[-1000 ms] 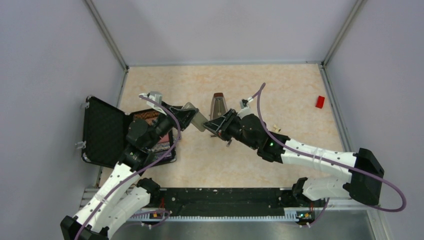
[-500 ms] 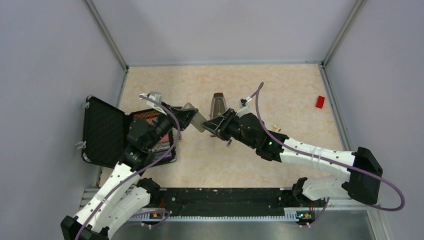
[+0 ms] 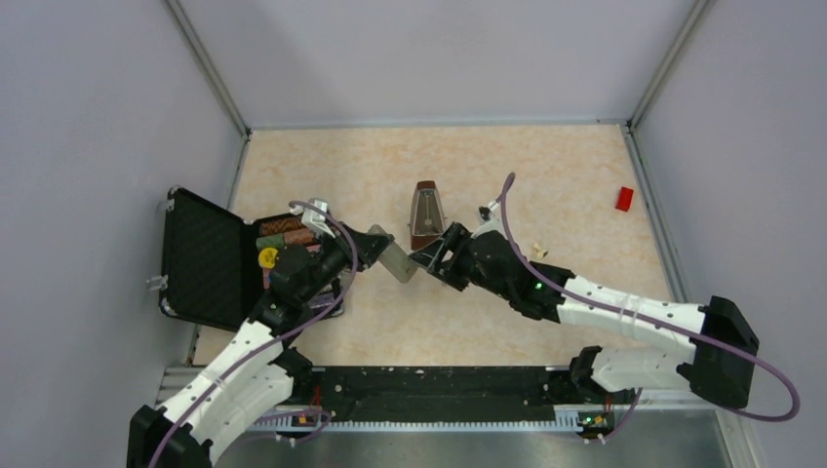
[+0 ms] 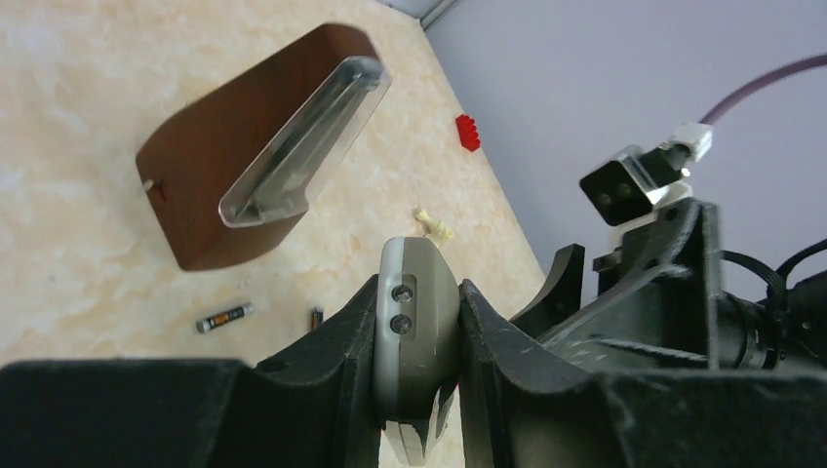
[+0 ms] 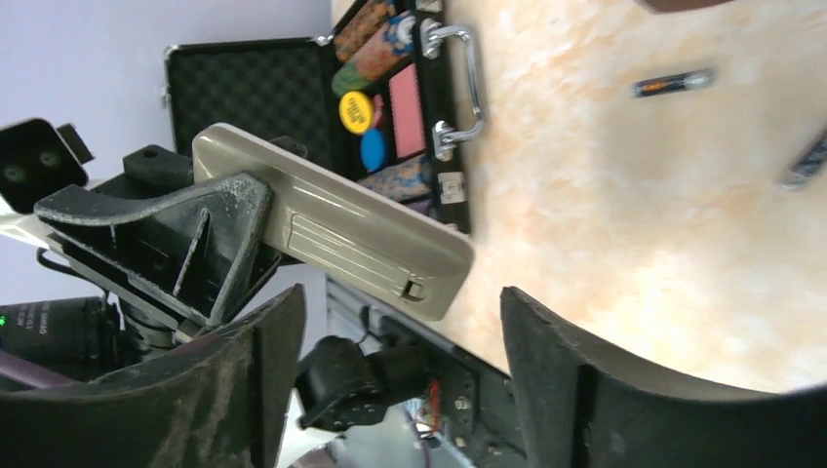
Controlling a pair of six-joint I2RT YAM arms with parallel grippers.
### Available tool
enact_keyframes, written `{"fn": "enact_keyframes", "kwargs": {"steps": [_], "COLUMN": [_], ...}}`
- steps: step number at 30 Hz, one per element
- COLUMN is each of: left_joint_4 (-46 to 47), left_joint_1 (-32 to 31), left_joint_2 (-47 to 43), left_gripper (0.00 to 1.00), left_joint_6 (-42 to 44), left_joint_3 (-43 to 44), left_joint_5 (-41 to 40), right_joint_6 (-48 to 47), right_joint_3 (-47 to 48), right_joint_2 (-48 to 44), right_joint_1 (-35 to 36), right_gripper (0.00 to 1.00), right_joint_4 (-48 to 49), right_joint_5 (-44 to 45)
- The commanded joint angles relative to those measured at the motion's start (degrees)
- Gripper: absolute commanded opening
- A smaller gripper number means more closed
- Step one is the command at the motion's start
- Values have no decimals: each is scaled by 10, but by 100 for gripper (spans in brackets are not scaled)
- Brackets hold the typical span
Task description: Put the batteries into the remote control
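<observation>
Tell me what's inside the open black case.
The case holds striped chip rows, a yellow chip, a blue chip and a pink block. The left arm hides the rest from above.

The left arm (image 3: 234, 356) and right arm (image 3: 624, 310) were finished white, with black joints (image 3: 720, 353), black fingers (image 5: 575, 390) and purple cables (image 4: 775, 74).

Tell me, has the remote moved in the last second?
Yes. Held in the left gripper, the remote has shifted toward the near edge of the table, judged against the metronome, which stayed put.
</observation>
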Motion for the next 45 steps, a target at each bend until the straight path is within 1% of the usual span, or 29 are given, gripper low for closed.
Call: {"fn": "enact_keyframes", "kwargs": {"steps": [1, 3, 6, 8, 11, 15, 17, 20, 21, 22, 24, 25, 26, 28, 29, 31, 32, 34, 37, 38, 41, 43, 45], "left_joint_4": [69, 55, 46, 43, 44, 53, 66, 63, 60, 59, 45, 35, 28, 10, 6, -27, -43, -91, -104, -94, -67, -65, -66], "left_joint_1": [-3, -3, -3, -3, -3, -3, -4, -3, -3, -3, -4, -3, -4, -4, -2, 2, 3, 6, 9, 10, 10, 10, 10], "left_joint_2": [-12, -19, -28, -32, -38, -40, -38, -32, -31, -30, -32, -36, -41, -52, -59, -77, -85, -98, -102, -92, -45, -16, 5], "left_gripper": [0, 0, 0, 0, 0, 0, 0, 0, 1, 4, 13, 23, 32, 49, 53, 64, 66, 69, 74, 74, 75, 75, 75], "left_joint_6": [-76, -110, -176, -220, -279, -343, -359, -365, -365, -365, -356, -349, -339, -327, -317, -291, -275, -245, -211, -207, -201, -190, -182], "left_joint_3": [-15, -14, -12, -11, -9, -6, -4, 9, 14, 17, 23, 24, 25, 24, 23, 30, 37, 56, 69, 73, 87, 104, 116], "left_joint_5": [-27, -46, -63, -65, -63, -55, -49, -39, -35, -31, -21, -17, -12, -9, -1, 20, 34, 57, 109, 132, 210, 254, 280], "right_joint_6": [-60, -66, -70, -70, -60, -43, -31, -17, -14, -9, 2, 4, 4, -2, -7, -20, -31, -53, -84, -96, -129, -143, -131], "right_joint_3": [-33, -57, -67, -63, -67, -64, -58, -46, -44, -45, -57, -64, -70, -78, -83, -95, -96, -97, -91, -85, -56, -42, -47], "right_joint_2": [-76, -94, -84, -64, -41, -10, 8, 29, 34, 36, 34, 30, 25, 13, 5, -16, -25, -46, -66, -67, -55, -48, -47], "right_joint_1": [-22, -25, -30, -30, -31, -31, -31, -30, -30, -31, -31, -32, -32, -40, -45, -60, -72, -95, -136, -146, -159, -159, -159], "right_gripper": [80, 89, 95, 97, 97, 96, 89, 72, 63, 54, 37, 30, 25, 17, 14, 12, 12, 12, 13, 13, 16, 17, 18], "right_joint_4": [-40, -2, 62, 99, 185, 298, 340, 366, 369, 370, 374, 373, 371, 357, 350, 336, 322, 291, 258, 248, 215, 202, 221], "right_joint_5": [10, -3, -39, -68, -102, -141, -156, -178, -183, -184, -179, -175, -173, -180, -186, -210, -229, -272, -362, -406, -497, -533, -552]}}
